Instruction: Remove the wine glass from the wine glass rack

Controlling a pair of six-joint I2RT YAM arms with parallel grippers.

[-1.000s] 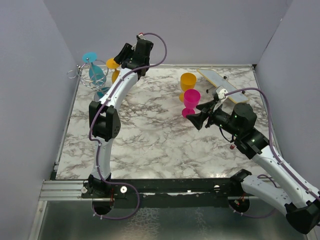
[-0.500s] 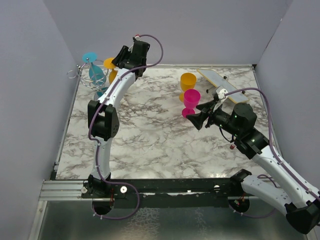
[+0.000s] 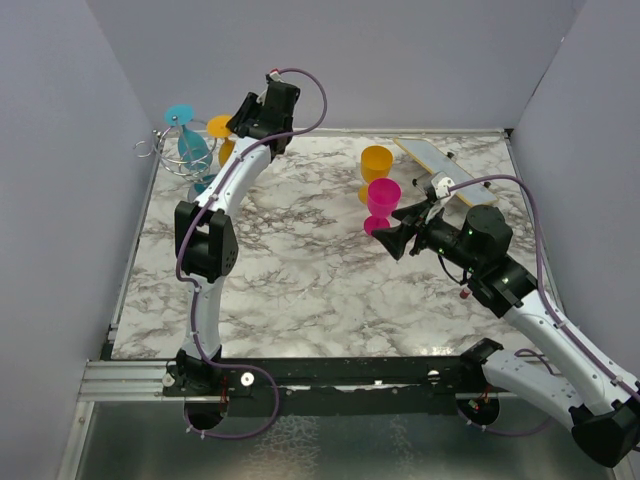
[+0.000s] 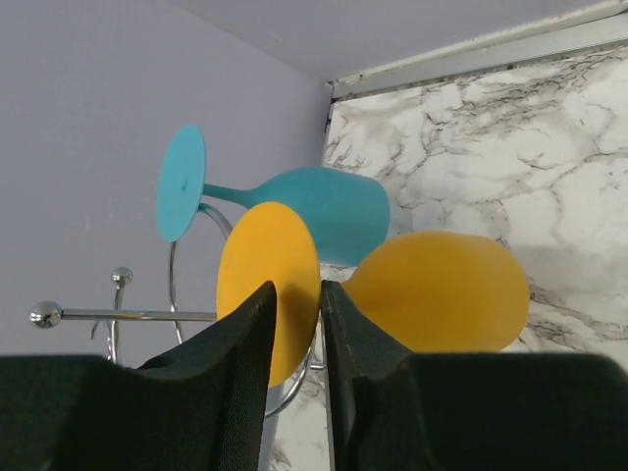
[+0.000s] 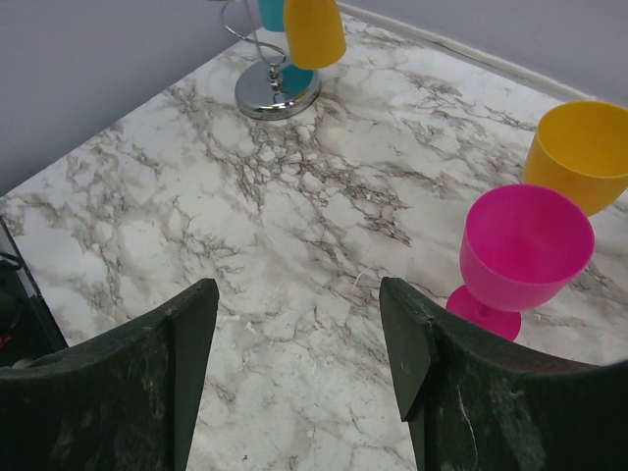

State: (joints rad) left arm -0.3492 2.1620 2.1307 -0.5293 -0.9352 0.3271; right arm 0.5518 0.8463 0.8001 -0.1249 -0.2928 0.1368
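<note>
An orange wine glass (image 4: 437, 292) hangs bowl-down on the wine glass rack (image 4: 118, 314), a thin silver wire stand at the table's back left corner (image 3: 150, 148). Its round foot (image 4: 260, 280) shows in the narrow gap of my left gripper (image 4: 297, 294), whose jaws stand slightly apart around the foot's edge. The stem is hidden behind one finger. A teal wine glass (image 4: 324, 211) hangs on the same rack just behind. From above, my left gripper (image 3: 240, 125) is at the orange foot (image 3: 219, 126). My right gripper (image 5: 299, 334) hovers open and holds nothing.
A pink goblet (image 3: 382, 200) and a yellow cup (image 3: 376, 165) stand upright right of centre, close to my right gripper (image 3: 390, 240). A flat board (image 3: 440, 160) lies at the back right. The rack's shiny disc base (image 5: 275, 93) sits near the left wall.
My left gripper has stayed at the orange glass's foot and its jaws have narrowed. The right arm has not moved.
</note>
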